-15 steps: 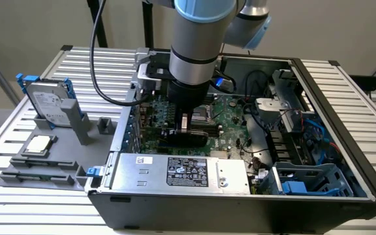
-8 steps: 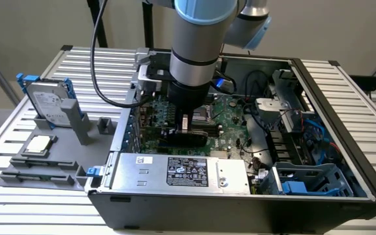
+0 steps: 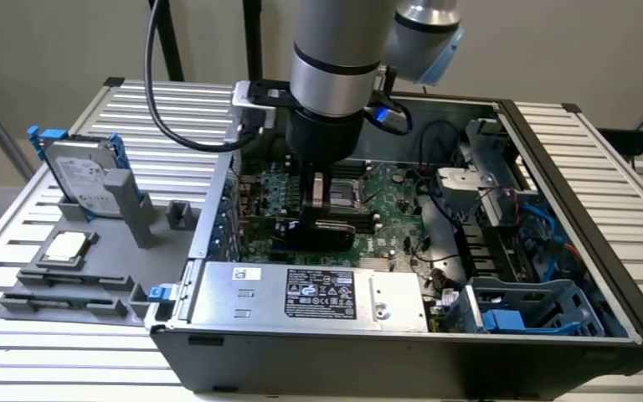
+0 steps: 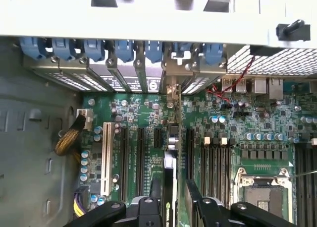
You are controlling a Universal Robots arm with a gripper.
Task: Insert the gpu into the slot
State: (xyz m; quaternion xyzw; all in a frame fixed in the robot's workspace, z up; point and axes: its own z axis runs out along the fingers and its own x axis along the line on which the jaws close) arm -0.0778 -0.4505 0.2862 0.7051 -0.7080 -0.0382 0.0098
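Black gpu (image 4: 169, 180) stands edge-down over the green board (image 4: 148, 113), claw (image 4: 173, 207) part open around it.

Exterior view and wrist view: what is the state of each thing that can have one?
Graphics card: standing on edge on the motherboard, not held.
Jaws: part open around the graphics card.
Computer case: lying on its side, open.
Hard drive: standing upright, outside the case.
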